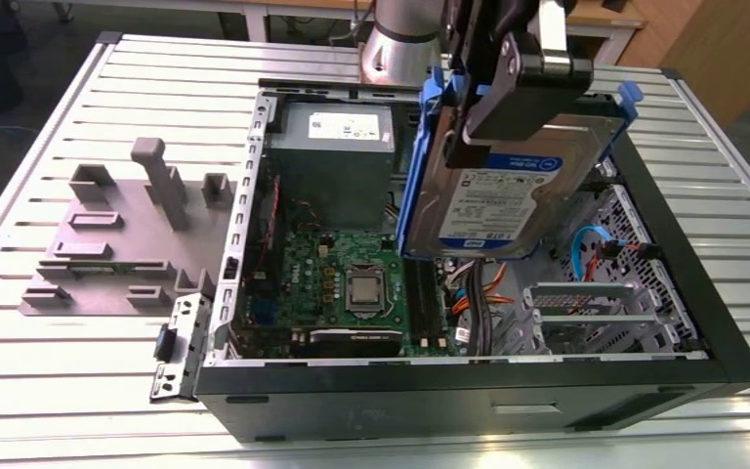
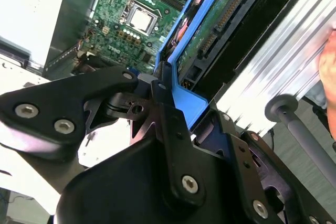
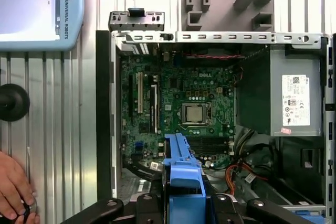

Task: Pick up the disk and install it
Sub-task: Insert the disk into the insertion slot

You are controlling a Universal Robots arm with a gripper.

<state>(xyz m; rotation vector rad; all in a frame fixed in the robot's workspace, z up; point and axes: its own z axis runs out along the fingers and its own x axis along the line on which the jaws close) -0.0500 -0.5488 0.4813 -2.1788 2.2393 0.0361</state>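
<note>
Clearly, the jaws are being pressed together on the blue frame of the disk (image 1: pixel 499 200), so the disk is being pinched by the gripper (image 1: pixel 521 93) at its upper edge. The disk is being held in the air, nearly upright and a little tilted, above the open computer case (image 1: pixel 479 391) and apart from it. Under it, the motherboard (image 1: pixel 349 283) and a metal cage (image 1: pixel 584 305) are being shown inside the case. A grey holder block (image 1: pixel 114 244) is being left on the table (image 1: pixel 75 391), at the exterior view's left of the case. As a judgement, the picking up is done, while the installing is not yet done, because the disk is not being seated in any part of the case.
</note>
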